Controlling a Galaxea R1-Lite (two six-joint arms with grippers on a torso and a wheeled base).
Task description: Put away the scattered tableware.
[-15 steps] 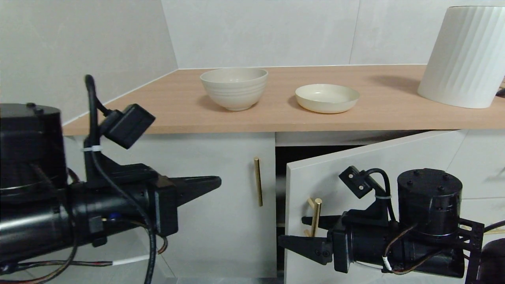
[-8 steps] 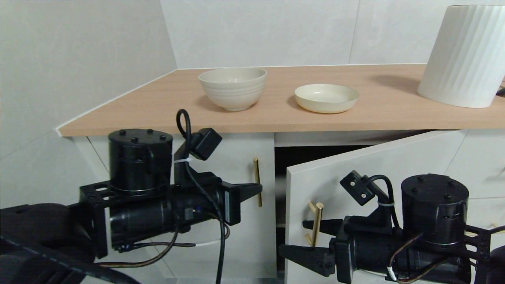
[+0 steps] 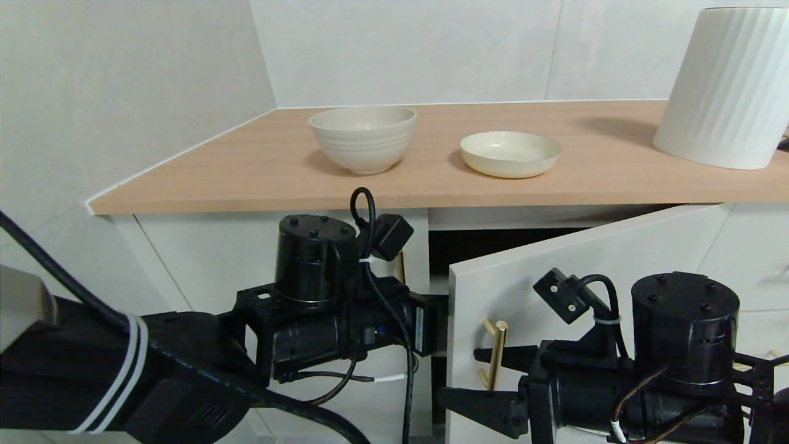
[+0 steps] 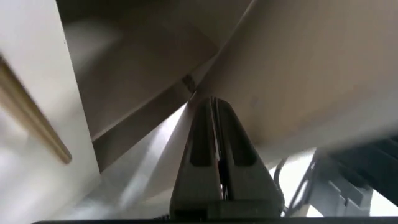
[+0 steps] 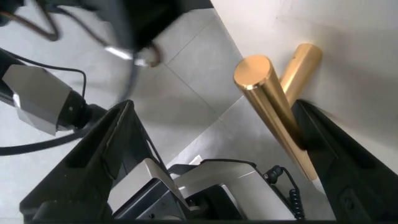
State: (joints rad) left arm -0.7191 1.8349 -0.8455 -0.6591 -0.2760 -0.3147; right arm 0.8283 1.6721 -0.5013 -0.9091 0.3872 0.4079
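Two dishes wait on the bench [image 3: 246, 172]. We see a deep bowl [image 3: 362, 139] about halfway between the front edge and the back edge. A flat dish [image 3: 510, 153] sits near it, toward the right end. A tall white ribbed thing [image 3: 727, 86] stands at the right end.

Under the bench, the right door [image 3: 555, 277] is partly open. Our right gripper [image 3: 487, 377] has its fingers apart. The gold handle [image 3: 495, 351] is between them, but we are not squeezing it. Our left gripper [image 4: 213, 109] has its fingers pressed together with nothing in them. Its tip pokes into the dark gap beside the open door.

We think a few things could go wrong. If we pull with the right fingers loose, the handle could slip out. Then the door could swing back and pinch our left gripper. If we push the door too hard from inside, it could bang into our right arm. Both dishes are not yet put away.
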